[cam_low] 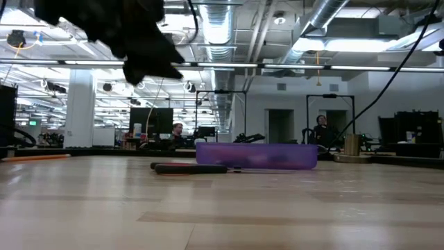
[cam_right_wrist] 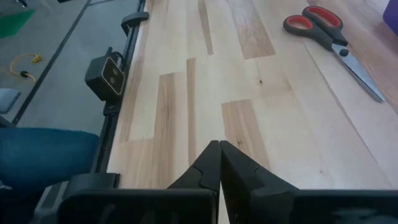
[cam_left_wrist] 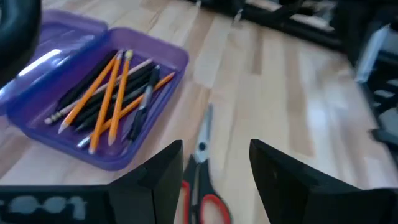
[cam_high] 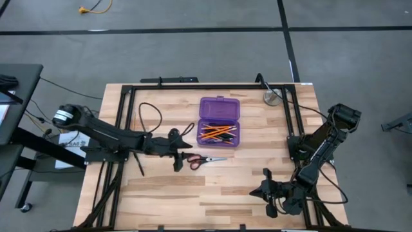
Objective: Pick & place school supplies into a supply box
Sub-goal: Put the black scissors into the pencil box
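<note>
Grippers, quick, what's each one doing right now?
Left gripper: open, empty, above the scissors.
Right gripper: shut, empty.

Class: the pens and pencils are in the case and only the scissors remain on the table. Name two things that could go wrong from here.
1. The scissors lie flat on the table; the open left end effector above the handles may slip off them.
2. The supply box is already packed with pencils, so the scissors might rest on top and block the lid.

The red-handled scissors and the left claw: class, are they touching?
Apart. The low view shows the left claw hanging above the red-handled scissors, which lie flat on the wooden table.
</note>
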Available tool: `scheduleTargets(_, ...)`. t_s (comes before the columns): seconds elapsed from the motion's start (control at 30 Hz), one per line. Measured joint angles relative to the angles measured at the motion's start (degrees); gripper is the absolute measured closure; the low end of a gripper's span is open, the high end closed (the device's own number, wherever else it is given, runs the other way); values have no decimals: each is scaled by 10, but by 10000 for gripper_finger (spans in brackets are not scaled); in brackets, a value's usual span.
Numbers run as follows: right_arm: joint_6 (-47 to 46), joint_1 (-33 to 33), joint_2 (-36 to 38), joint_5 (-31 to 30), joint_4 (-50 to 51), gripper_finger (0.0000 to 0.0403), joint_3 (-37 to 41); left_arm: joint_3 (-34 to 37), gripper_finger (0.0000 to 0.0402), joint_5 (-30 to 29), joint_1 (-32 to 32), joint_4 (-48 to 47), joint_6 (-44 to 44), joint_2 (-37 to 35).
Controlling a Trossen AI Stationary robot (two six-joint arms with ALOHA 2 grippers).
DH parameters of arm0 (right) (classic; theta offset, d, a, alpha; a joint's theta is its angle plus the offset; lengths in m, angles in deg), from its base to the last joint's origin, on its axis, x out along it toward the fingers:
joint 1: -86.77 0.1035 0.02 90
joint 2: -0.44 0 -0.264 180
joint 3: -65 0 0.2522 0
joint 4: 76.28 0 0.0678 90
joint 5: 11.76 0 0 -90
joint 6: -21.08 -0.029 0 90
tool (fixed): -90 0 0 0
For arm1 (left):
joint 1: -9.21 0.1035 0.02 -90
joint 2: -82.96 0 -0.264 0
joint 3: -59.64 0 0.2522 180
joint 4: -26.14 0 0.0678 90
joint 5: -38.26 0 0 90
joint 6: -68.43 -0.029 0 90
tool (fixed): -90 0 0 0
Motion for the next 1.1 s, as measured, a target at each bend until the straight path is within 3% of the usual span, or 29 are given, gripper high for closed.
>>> scheduleTargets(0.13, 0, 0, 0, 0, 12, 403, 0, -20, 228, 20, 9, 28, -3, 63)
scheduleTargets(0.37, 0, 0, 0, 2, 29, 403, 0, -102, 228, 25, 10, -3, -23, 189)
scheduleTargets(0.63, 0, 0, 0, 8, 39, 403, 0, -217, 228, -6, -8, -177, -18, 305)
scheduleTargets(0.9, 0, 1, 0, 17, 45, 403, 0, -281, 228, -36, -42, -354, -14, 317)
scheduleTargets(1.1, 0, 0, 0, 17, 46, 403, 0, -287, 228, -42, -55, -376, 0, 317)
